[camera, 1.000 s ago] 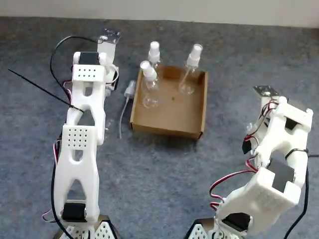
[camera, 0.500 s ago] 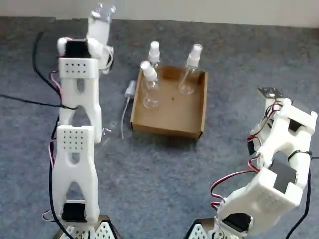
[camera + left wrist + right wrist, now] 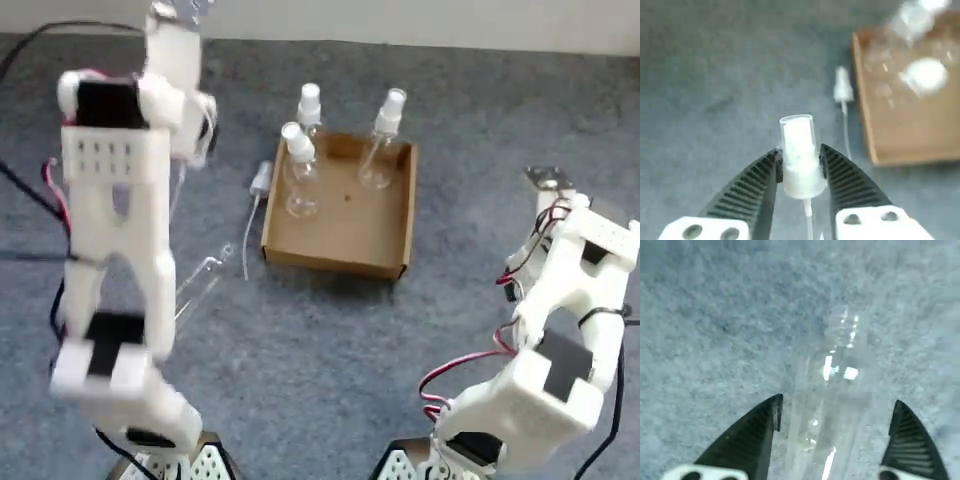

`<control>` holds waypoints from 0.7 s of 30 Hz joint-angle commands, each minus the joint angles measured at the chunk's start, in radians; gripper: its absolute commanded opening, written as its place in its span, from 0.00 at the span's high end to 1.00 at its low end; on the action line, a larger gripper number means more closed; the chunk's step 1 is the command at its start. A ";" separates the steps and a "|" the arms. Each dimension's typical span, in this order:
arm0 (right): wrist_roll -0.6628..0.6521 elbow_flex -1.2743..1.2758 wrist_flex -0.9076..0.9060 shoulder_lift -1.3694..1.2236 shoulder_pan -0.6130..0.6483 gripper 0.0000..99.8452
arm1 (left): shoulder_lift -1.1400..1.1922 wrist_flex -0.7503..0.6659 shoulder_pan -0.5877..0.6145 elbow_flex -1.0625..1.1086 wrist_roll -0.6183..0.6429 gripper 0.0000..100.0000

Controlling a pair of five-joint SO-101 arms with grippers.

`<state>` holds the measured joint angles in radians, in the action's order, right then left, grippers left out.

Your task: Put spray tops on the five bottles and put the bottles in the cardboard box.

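My left gripper (image 3: 799,156) is shut on a white spray top (image 3: 799,132) with a clear cap, held above the carpet with its thin tube hanging down. A second spray top (image 3: 259,183) lies on the carpet beside the cardboard box (image 3: 385,262). Three capped bottles (image 3: 300,172) stand at the box, at least two of them inside it. An uncapped clear bottle (image 3: 200,278) lies on the carpet by the left arm (image 3: 110,210). My right gripper (image 3: 837,404) is open low over another clear bottle (image 3: 840,365) lying on the carpet, one finger on each side of it.
Grey carpet (image 3: 330,340) covers the table, with free room in front of the box. The right arm (image 3: 560,320) stands at the right edge. A pale wall strip (image 3: 450,25) runs along the back.
The left arm has risen and swung left with the spray top, uncovering the clear bottle lying on the carpet. The right arm has shifted slightly.
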<state>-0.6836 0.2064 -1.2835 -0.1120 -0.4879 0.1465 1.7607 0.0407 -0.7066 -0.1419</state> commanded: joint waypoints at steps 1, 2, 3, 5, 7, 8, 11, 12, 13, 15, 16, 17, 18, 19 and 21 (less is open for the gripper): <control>-0.014 -0.050 0.002 0.142 -0.002 0.71 | -0.420 -0.052 -0.070 0.478 0.006 1.00; -0.014 -0.050 0.002 0.157 -0.002 0.71 | -0.490 -0.080 -0.073 0.561 0.006 1.00; -0.014 -0.050 0.002 0.165 -0.002 0.71 | -0.558 -0.112 -0.074 0.641 0.006 1.00; -0.014 -0.050 0.002 0.170 -0.001 0.71 | -0.679 -0.172 -0.076 0.792 0.006 1.00; -0.014 -0.050 0.004 0.171 -0.002 0.71 | -0.780 -0.235 -0.087 0.932 0.009 1.00; -0.012 -0.053 0.004 0.173 -0.002 0.71 | -0.822 -0.265 -0.091 0.997 0.011 1.00; -0.008 -0.058 0.007 0.168 0.018 0.72 | -0.906 -0.342 -0.124 1.158 0.014 1.00; -0.008 -0.054 0.013 0.165 0.028 0.74 | -0.921 -0.362 -0.131 1.198 0.015 1.00; -0.006 -0.058 0.015 0.163 0.038 0.75 | -0.934 -0.379 -0.136 1.231 0.015 1.00; 0.021 -0.050 0.015 0.159 0.056 0.75 | -0.946 -0.411 -0.134 1.279 0.015 1.00; 0.041 -0.050 0.013 0.148 0.059 0.73 | -0.946 -0.420 -0.134 1.293 0.015 1.00; 0.060 -0.056 0.008 0.130 0.059 0.71 | -0.946 -0.427 -0.134 1.300 0.015 1.00; 0.074 -0.058 0.005 0.101 0.062 0.69 | -0.946 -0.425 -0.134 1.302 0.015 1.00; 0.080 -0.059 0.004 0.067 0.062 0.67 | -0.946 -0.422 -0.134 1.302 0.015 1.00; 0.078 -0.061 0.002 0.004 0.062 0.66 | -0.951 -0.420 -0.133 1.302 0.014 1.00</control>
<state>-0.6252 0.2048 -1.2835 -0.0660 -0.4388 -0.7756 1.3633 -0.0744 0.5930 -0.1343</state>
